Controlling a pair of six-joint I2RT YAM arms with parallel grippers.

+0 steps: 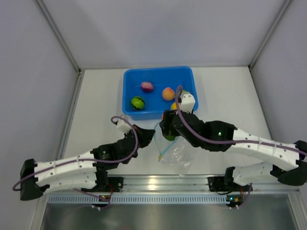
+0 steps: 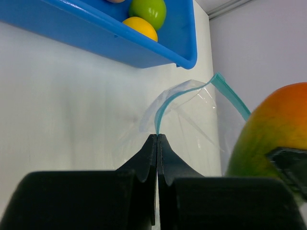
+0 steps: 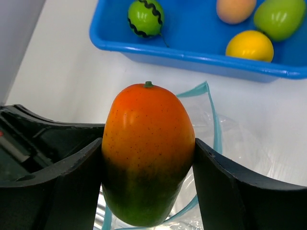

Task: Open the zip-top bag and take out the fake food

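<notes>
One zip-top bag (image 1: 176, 155) lies on the tabletop (image 1: 96, 105) near one blue tub (image 1: 129, 76), its edge pinched in the left hand (image 2: 157, 140). Five fake food pieces (image 3: 249, 45) sit in the tub. The right hand (image 3: 147, 167) grips the sixth, a mango (image 3: 146, 139), over the bag.

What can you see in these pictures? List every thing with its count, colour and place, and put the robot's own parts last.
table: one, white, under everything
tub: one, blue, far middle of the table
purple-pink fruit: one, in the tub, far left
striped fruit: one, dark green, in the tub, near left
peach-orange fruit: one, in the tub, middle
lime green fruit: one, in the tub, right
yellow fruit: one, in the tub, by its near wall
mango-like fruit: one, orange-red fading to green, at the bag's mouth
zip-top bag: one, clear with teal strip, on the table before the tub
left claw: one, black, shut on the bag's strip
right claw: one, black, gripping the mango-like fruit
</notes>
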